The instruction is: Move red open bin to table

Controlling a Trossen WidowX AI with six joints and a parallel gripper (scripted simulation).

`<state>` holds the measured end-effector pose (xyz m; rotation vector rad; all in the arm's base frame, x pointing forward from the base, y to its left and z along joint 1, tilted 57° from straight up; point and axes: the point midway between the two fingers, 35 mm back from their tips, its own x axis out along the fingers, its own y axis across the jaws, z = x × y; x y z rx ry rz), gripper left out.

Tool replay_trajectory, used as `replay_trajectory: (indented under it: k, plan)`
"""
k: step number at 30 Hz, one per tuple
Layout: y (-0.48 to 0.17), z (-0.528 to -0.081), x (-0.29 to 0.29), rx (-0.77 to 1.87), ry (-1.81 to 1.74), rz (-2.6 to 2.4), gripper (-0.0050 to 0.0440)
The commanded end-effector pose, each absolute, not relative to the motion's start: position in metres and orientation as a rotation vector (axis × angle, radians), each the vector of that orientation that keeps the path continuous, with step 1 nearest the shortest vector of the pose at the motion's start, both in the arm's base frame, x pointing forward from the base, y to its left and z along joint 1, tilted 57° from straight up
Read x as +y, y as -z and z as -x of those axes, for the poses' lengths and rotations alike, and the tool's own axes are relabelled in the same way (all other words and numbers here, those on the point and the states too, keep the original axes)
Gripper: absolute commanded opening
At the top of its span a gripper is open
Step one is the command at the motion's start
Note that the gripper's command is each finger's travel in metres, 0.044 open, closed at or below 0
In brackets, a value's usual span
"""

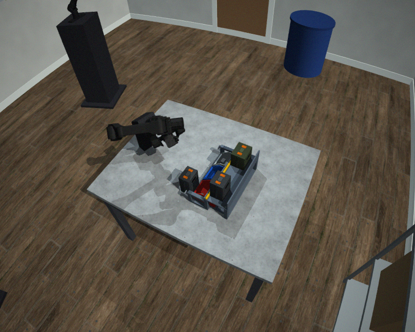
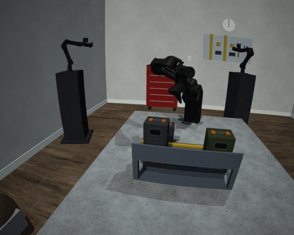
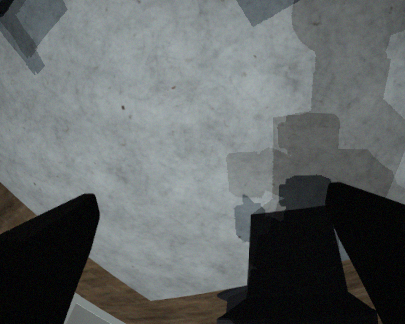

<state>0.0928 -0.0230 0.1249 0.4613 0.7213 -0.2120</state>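
Note:
The red open bin [image 1: 201,187] sits in the grey-blue shelf [image 1: 242,189] [image 2: 187,156], at its end nearer the bottom of the top view. Dark cases partly hide it, and its parts cannot be made out. In the exterior view only a thin red strip shows under the shelf's back panel. My gripper [image 1: 164,142] [image 2: 175,96] [image 3: 213,200] is open and empty, raised above the table [image 1: 279,214] [image 2: 91,202] [image 3: 161,125] near the arm's base, well away from the bin.
A dark case [image 1: 188,179] stands at the shelf's robot side by the red bin. Another dark case [image 1: 220,185] [image 2: 156,131] and a green case [image 1: 241,156] [image 2: 219,140] stand on the shelf behind a yellow bar [image 1: 226,167] [image 2: 185,145]. A blue bin [image 1: 211,172] is beside the red one.

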Motion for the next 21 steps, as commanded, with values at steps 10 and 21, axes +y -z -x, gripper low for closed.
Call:
replay_trajectory:
  k: [10,21]
  plan:
    - [-0.117,-0.088,-0.019,0.7,0.234,-0.509,0.044]
    - [-0.08,-0.071,-0.005,0.621,0.33,-0.684,0.044]
